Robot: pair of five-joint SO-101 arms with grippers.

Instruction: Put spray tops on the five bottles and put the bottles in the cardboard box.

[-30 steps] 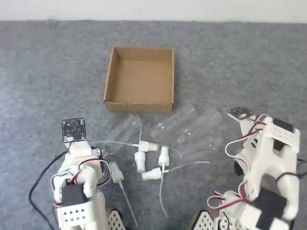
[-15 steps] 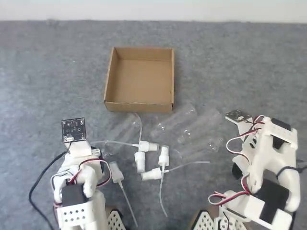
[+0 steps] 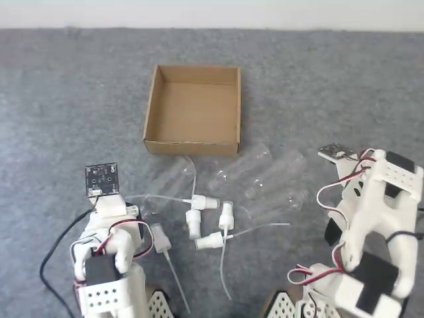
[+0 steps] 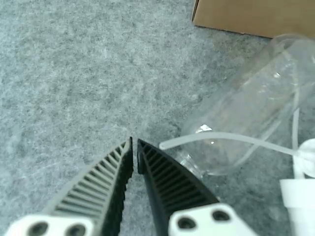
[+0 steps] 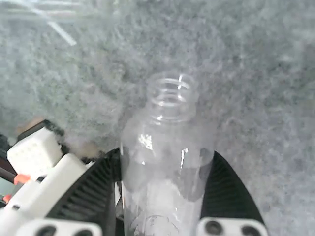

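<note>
The right claw (image 5: 162, 169), at four o'clock, clasps an uncapped bottle (image 5: 167, 132). Its arm has shifted slightly, likely presenting the neck for a spray top (image 3: 211, 241). The left claw (image 4: 135, 147) sits clenched and empty at seven o'clock.

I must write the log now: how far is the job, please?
Nothing is finished: the cardboard box holds no bottle, and the spray tops lie loose on the table. In hand: the right gripper clamps one open-necked bottle. Left: capping and boxing every bottle.
</note>
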